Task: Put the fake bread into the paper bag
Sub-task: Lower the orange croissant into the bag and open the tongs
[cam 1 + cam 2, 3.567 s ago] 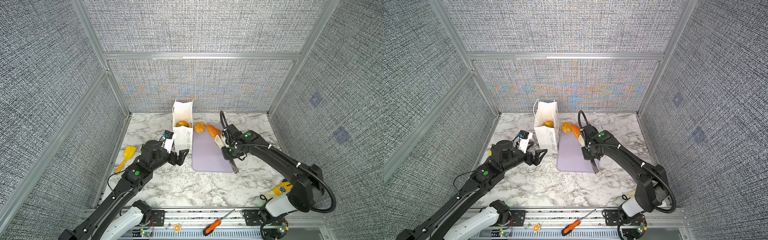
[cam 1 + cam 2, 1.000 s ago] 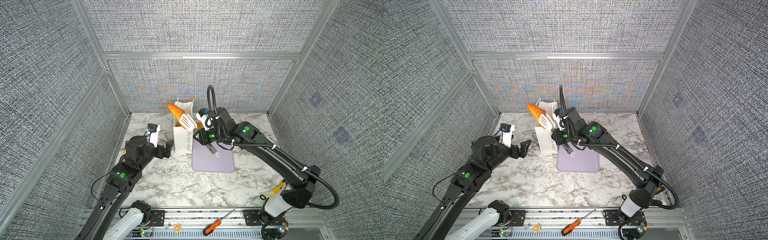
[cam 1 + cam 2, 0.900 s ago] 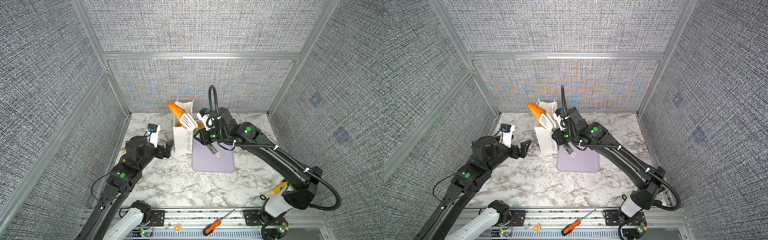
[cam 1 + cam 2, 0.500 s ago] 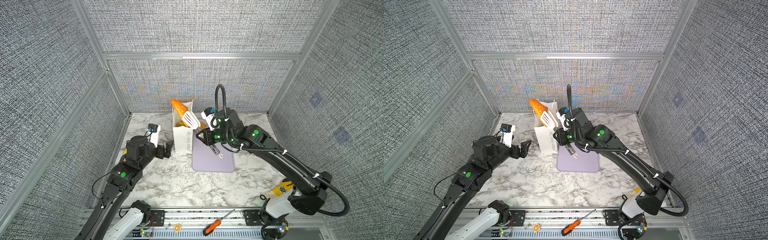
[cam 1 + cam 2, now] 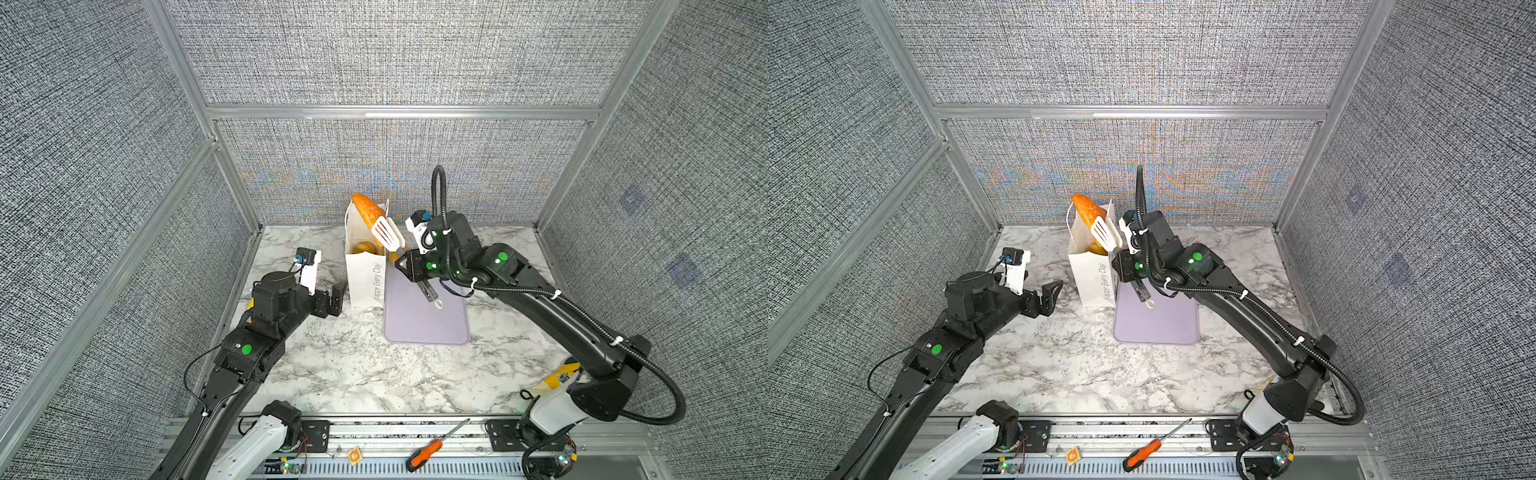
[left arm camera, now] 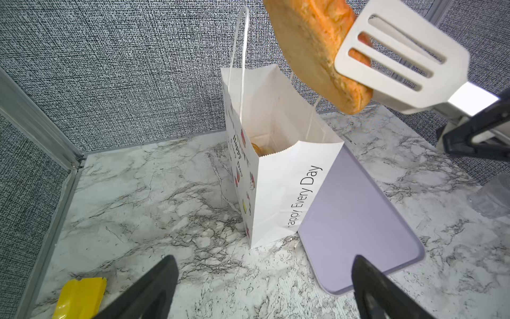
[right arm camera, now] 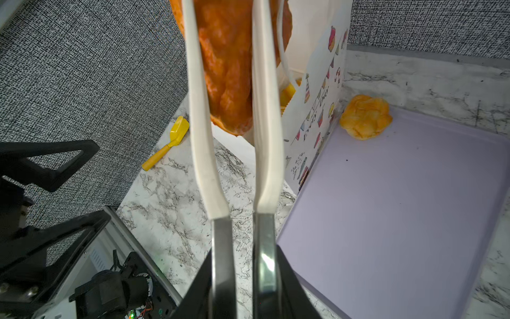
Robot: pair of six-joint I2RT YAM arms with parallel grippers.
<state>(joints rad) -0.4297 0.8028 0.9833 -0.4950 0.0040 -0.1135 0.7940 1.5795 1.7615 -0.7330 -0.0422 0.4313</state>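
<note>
Over the bag (image 5: 365, 274), high up, your right gripper (image 5: 411, 266) is clamped on the steel handles of white tongs (image 5: 388, 235). The tongs pinch an orange-brown croissant (image 5: 368, 210) by 1 end only. Its free end points up and away toward the far rim, so from both top views you cannot tell whether it hangs squarely over the mouth. Your left gripper (image 5: 332, 297) stands spread wide and empty, near the bag but apart from it.

Some bread (image 5: 365, 247) already lies in the bag's bottom. 1 bun (image 7: 365, 117) waits on the tray (image 5: 428, 324), just beside the bag's broad face.

Watch 5 things, as I judge it:
- Release from this height and tilt, and the long croissant may strike the rim and tumble outside.
- Lower it crooked, and it may bridge the narrow mouth and jam.
- The thin handle (image 7: 281, 55) stands close by, so a tong blade could snag it and drag the bag.
- Nothing steadies the bag. It is light paper, so any push from tongs or pastry could tip it.
- The glossy crust may slip if the squeeze eases early.
</note>
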